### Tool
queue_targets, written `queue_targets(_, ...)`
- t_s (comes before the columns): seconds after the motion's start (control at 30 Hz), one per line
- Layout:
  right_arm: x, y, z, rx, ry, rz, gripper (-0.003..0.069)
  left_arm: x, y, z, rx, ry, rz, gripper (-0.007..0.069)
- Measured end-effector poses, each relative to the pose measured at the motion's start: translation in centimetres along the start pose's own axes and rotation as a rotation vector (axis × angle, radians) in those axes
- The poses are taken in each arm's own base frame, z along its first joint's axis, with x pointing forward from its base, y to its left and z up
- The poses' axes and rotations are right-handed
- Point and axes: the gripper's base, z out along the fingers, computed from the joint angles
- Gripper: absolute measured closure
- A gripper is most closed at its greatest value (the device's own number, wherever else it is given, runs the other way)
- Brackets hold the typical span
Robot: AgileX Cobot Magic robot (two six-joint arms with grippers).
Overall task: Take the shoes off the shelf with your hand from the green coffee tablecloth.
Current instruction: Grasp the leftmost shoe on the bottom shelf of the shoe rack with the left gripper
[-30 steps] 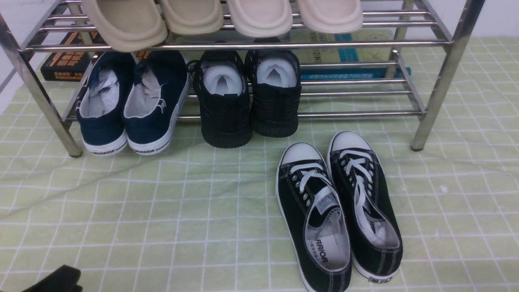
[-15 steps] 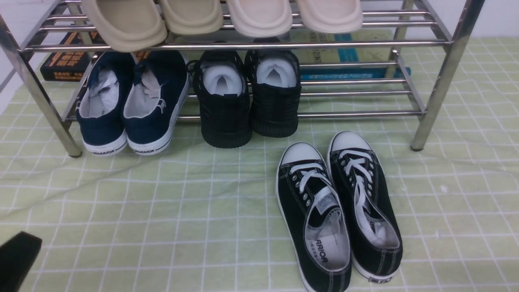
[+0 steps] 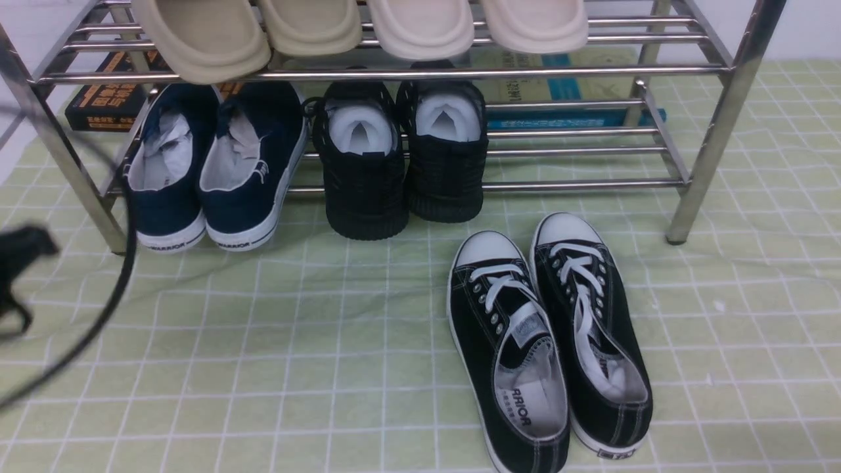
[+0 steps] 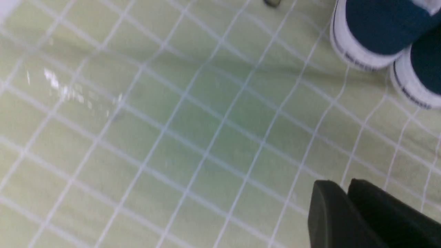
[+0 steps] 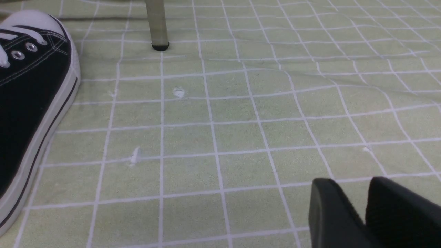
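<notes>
The shoes (image 3: 213, 164), a navy pair with white soles, stand heels outward at the left end of the shelf's (image 3: 394, 72) lower tier. Their heels (image 4: 372, 27) also show in the left wrist view. My left arm (image 3: 23, 253) is a dark blur at the left edge, short of the rack's front leg, with its cable (image 3: 125, 263) looping in front of the shoes. The left gripper (image 4: 341, 184) hangs over the green coffee tablecloth (image 3: 295, 341), a thin gap between its fingers, holding nothing. The right gripper (image 5: 351, 186) is open and empty over the cloth, out of the front view.
Black knit shoes (image 3: 404, 157) sit beside the navy pair. Black lace-up sneakers (image 3: 548, 335) lie on the cloth in front, one toe (image 5: 27, 103) showing in the right wrist view. Beige slippers (image 3: 355, 26) fill the top tier. Books (image 3: 105, 98) lie behind. A rack leg (image 5: 157, 24) stands ahead.
My left arm has risen from the bottom-left corner and moved forward along the left edge toward the rack, its cable swinging into view. The shoes have not moved.
</notes>
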Motion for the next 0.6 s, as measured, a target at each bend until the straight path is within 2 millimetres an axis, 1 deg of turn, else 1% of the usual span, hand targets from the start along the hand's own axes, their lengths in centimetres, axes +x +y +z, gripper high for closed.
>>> queue_targets(0.13,0.0,0.0,0.0,0.0,0.0,0.0,0.0462,-3.4,-2.3,2.6,0.026,-0.08,0.078,0.0335)
queue_targets(0.17,0.0,0.0,0.0,0.0,0.0,0.0,0.0461,-3.9,-2.7,3.2,0.034,-0.097,0.093,0.0304)
queue_targets(0.2,0.0,0.0,0.0,0.0,0.0,0.0,0.0459,-4.4,-3.2,4.1,0.045,-0.12,0.118,0.0254)
queue_targets(0.23,0.0,0.0,0.0,0.0,0.0,0.0,0.0459,-4.5,-3.3,4.3,0.047,-0.123,0.122,0.0254)
queue_targets(0.27,0.0,0.0,0.0,0.0,0.0,0.0,0.0455,-4.8,-4.0,5.8,0.063,-0.147,0.162,0.0199)
queue_targets(0.3,0.0,0.0,0.0,0.0,0.0,-0.001,0.0453,-4.9,-4.3,6.8,0.075,-0.159,0.187,0.018)
queue_targets(0.33,0.0,0.0,0.0,0.0,0.0,-0.001,0.0453,-5.0,-4.4,6.9,0.081,-0.166,0.193,0.0175)
queue_targets(0.37,0.0,0.0,0.0,0.0,0.0,-0.001,0.0452,-5.0,-4.8,8.2,0.092,-0.171,0.221,0.0163)
queue_targets(0.4,0.0,0.0,0.0,0.0,0.0,-0.001,0.045,-4.9,-5.0,8.8,0.096,-0.169,0.232,0.0161)
queue_targets(0.43,0.0,0.0,0.0,0.0,0.0,-0.001,0.045,-4.9,-5.1,8.9,0.102,-0.175,0.237,0.016)
queue_targets(0.6,0.0,0.0,0.0,0.0,0.0,-0.001,0.0442,-4.5,-5.9,12.0,0.137,-0.17,0.263,0.0179)
